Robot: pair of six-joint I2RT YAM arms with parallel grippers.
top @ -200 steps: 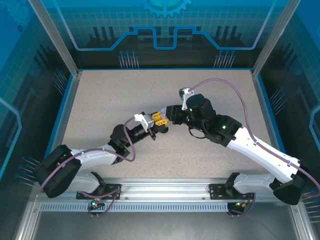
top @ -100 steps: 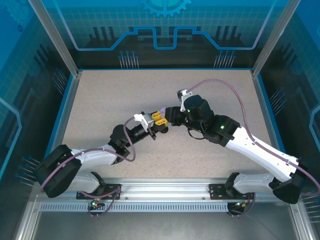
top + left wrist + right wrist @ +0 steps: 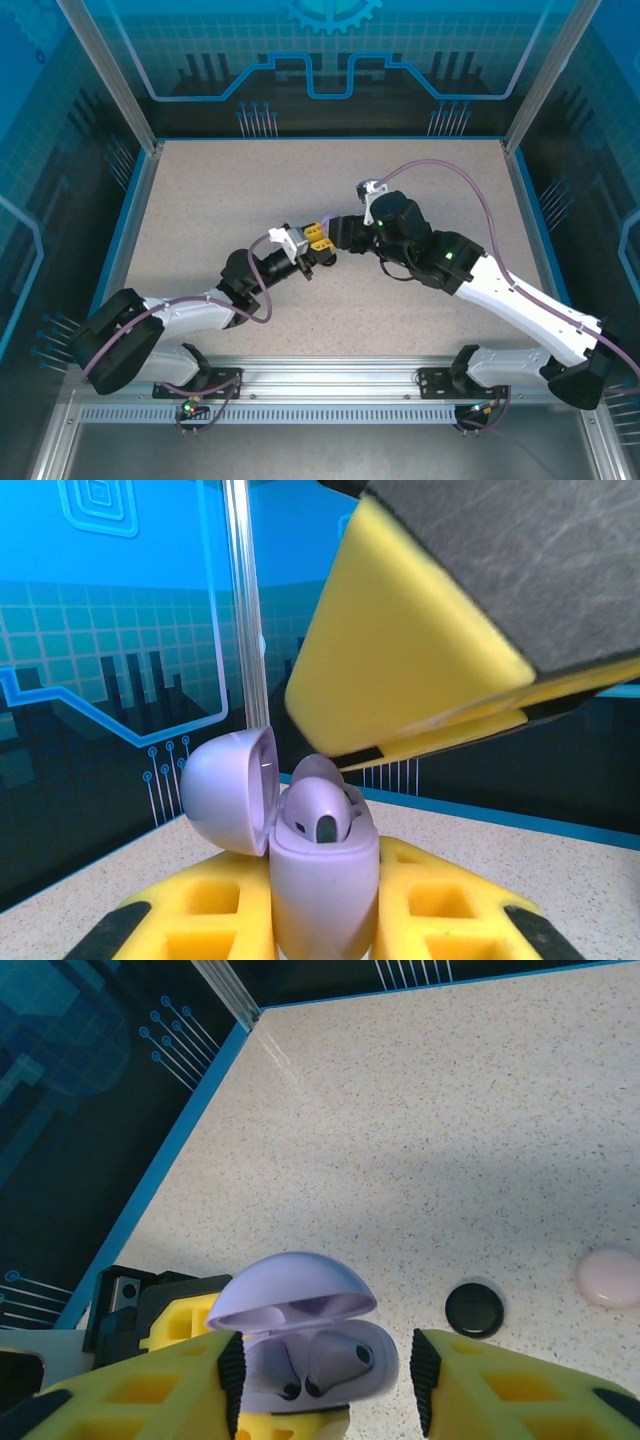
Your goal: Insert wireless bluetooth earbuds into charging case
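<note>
My left gripper [image 3: 316, 246] [image 3: 325, 915] is shut on the lavender charging case [image 3: 325, 880] [image 3: 385, 1365] and holds it upright. Its lid [image 3: 232, 790] [image 3: 290, 1285] is swung open. Two lavender earbuds [image 3: 340, 1355] sit side by side in the case's wells; one rounded earbud top [image 3: 318, 815] shows in the left wrist view. My right gripper [image 3: 336, 236] [image 3: 325, 1385] hovers right over the case, open. Its yellow fingers [image 3: 500, 1385] stand on either side of the case without touching it, and one finger [image 3: 420, 650] looms above the case in the left wrist view.
On the speckled table [image 3: 450, 1130] beyond the held case lie a shut black disc case [image 3: 474, 1310] and a pale pink disc case [image 3: 608, 1277]. A blue-edged wall [image 3: 170, 1150] runs along the table's side. Both arms meet near the table's middle [image 3: 325, 240].
My right gripper's jaws have parted over the case, letting go of what they pinched. Both arms have hardly moved, and the left gripper keeps its grip.
</note>
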